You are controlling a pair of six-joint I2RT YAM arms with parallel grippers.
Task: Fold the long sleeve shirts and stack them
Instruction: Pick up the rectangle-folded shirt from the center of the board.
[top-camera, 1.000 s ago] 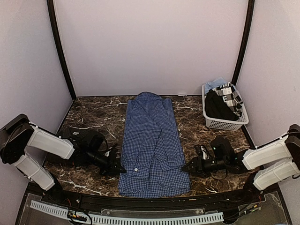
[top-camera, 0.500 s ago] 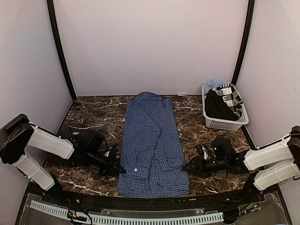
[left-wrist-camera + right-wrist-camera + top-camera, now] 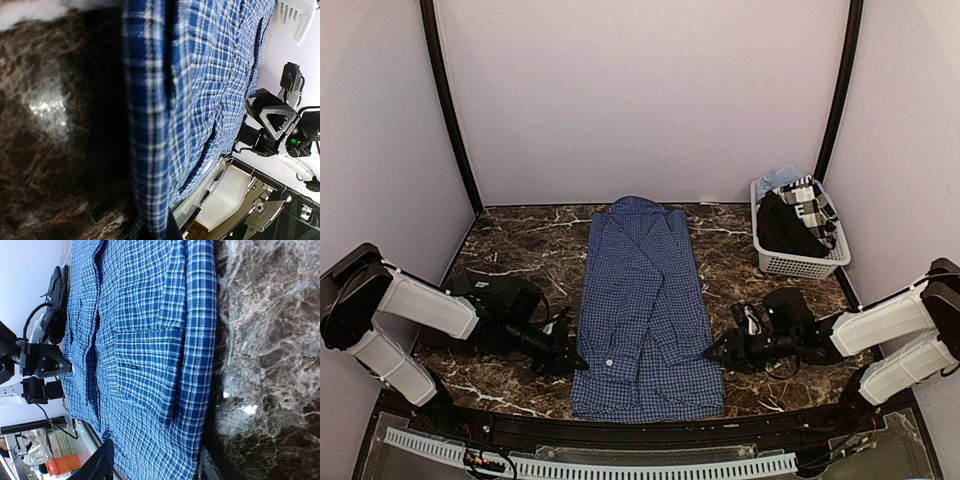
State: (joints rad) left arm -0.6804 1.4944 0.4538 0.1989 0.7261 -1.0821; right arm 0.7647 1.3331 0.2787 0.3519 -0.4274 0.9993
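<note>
Lower right of the top view: the right gripper (image 3: 710, 352) has slid a bit left vs a sec ago, and its tip is now right at the right edge of the blue shirt (image 3: 645, 300). The arm behind it has shifted left w/ it. At lower left, the left gripper (image 3: 578, 362) hasn't moved and sits at the shirt's left edge. Shirt outline is unchanged.

Right jaws are spread. In the right wrist view one dark finger (image 3: 100, 462) sits at the bottom of the frame, over the check cloth. Left jaws are pressed together. They may have a bit of the shirt's edge between them, but the left wrist view is too close and blurry to be sure.

The shirt lies flat at centre of the dark marble table (image 3: 520, 250), collar toward the top of the frame, hem toward the bottom. It's narrowed to a long strip, w/ a sleeve folded across the front. Fine dark check, and a white button shows near the lower left.

Near-black shirt (image 3: 782, 228) is bunched in the white basket (image 3: 800, 265) at upper right, w/ other cloth beside it.
</note>
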